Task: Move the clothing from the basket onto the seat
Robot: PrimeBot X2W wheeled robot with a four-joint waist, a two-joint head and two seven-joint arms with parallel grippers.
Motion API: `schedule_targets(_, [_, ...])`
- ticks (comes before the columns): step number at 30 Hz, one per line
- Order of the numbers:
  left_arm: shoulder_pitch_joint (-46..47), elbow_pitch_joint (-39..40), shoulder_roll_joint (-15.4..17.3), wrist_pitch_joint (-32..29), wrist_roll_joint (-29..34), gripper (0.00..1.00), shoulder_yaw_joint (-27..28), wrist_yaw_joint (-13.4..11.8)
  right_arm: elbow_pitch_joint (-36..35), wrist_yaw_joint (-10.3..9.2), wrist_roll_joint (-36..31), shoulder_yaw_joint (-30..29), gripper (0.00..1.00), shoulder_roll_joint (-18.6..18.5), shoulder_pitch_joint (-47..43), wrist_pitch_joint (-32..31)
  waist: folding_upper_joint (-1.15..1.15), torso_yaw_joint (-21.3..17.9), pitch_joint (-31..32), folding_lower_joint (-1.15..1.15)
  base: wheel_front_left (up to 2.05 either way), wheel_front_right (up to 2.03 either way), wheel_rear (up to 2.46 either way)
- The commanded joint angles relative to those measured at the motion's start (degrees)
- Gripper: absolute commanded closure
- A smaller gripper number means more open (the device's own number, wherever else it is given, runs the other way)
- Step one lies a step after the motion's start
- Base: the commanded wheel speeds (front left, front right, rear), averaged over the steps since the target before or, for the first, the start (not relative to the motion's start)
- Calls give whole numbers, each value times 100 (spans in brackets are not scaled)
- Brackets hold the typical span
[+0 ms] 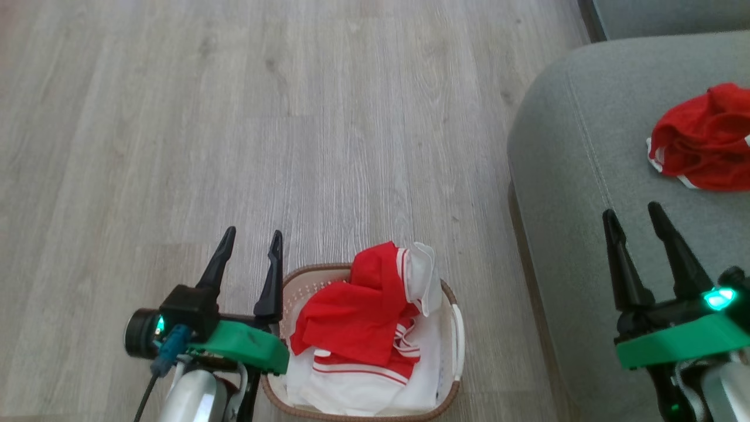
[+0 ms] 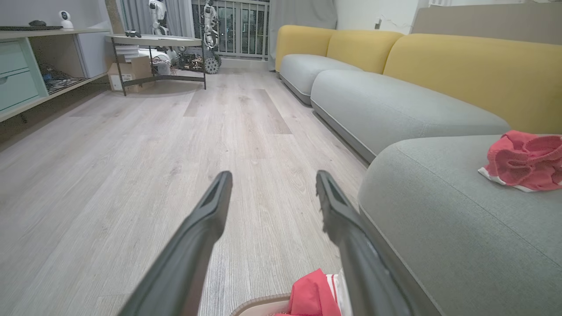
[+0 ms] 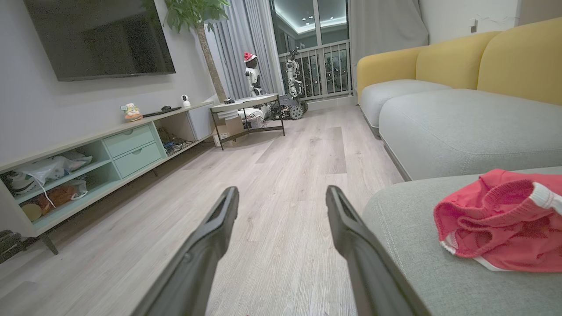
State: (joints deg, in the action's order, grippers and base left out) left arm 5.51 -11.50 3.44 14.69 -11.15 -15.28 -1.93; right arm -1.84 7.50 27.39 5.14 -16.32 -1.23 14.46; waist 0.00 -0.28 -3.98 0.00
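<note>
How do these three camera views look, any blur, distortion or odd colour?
Head view: sharp, evenly lit, the clothing in the basket saturated red. Left wrist view: wide-angle stretch, left gripper looming and slightly soft. Right wrist view: same stretch past the right gripper, garment on the seat washed pinkish.

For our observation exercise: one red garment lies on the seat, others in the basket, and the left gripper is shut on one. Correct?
No: the head view shows the left gripper open, holding nothing. The garment on the seat and others in the basket stand.
</note>
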Motion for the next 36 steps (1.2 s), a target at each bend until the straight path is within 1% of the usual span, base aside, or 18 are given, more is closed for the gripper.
schedule_targets(1, [282, 142, -2, 30, 104, 0, 218, 25, -230, -1, 52, 58, 0, -166, 254, 53, 0, -44, -79, 0, 0, 0, 0])
schedule_targets(9, [604, -133, -44, 30, 134, 0, 85, 29, -308, -1, 156, -57, 0, -284, 508, 53, 0, -201, -536, 0, 0, 0, 0])
schedule_targets(15, [1166, -787, -54, 30, 40, 0, -206, 46, -364, -1, 264, -56, 0, -471, 826, 53, 0, -374, -1079, 0, 0, 0, 0])
schedule_targets(19, [1535, -1208, -55, 30, -204, 0, -420, 18, -411, -1, 329, 40, 0, -640, 1095, 53, 0, -483, -1425, 0, 0, 0, 0])
schedule_targets(25, [2008, -1965, -56, 30, -670, 0, -700, -22, -464, -1, 433, -57, 0, -758, 1380, 53, 0, -638, -1860, 0, 0, 0, 0])
schedule_targets(28, [2258, -2394, -56, 30, -855, 0, -890, 4, -486, -1, 473, -119, 0, -790, 1491, 53, 0, -700, -2061, 0, 0, 0, 0])
schedule_targets(29, [2258, -2394, -56, 30, -855, 0, -890, 4, -486, -1, 473, -119, 0, -790, 1491, 53, 0, -700, -2061, 0, 0, 0, 0])
schedule_targets(31, [2415, -2696, -56, 30, -976, 0, -1027, 27, -499, -1, 491, -168, 0, -817, 1565, 53, 0, -742, -2176, 0, 0, 0, 0])
schedule_targets(32, [2571, -3012, -56, 30, -1111, 0, -1148, 49, -524, -1, 506, -244, 0, -850, 1643, 53, 0, -788, -2297, 0, 0, 0, 0])
schedule_targets(33, [2571, -3012, -56, 30, -1111, 0, -1148, 49, -524, -1, 506, -244, 0, -850, 1643, 53, 0, -788, -2297, 0, 0, 0, 0])
schedule_targets(36, [2811, -3490, -56, 30, -1324, 0, -1335, 87, -577, -1, 536, -357, 0, -915, 1769, 53, 0, -867, -2499, 0, 0, 0, 0])
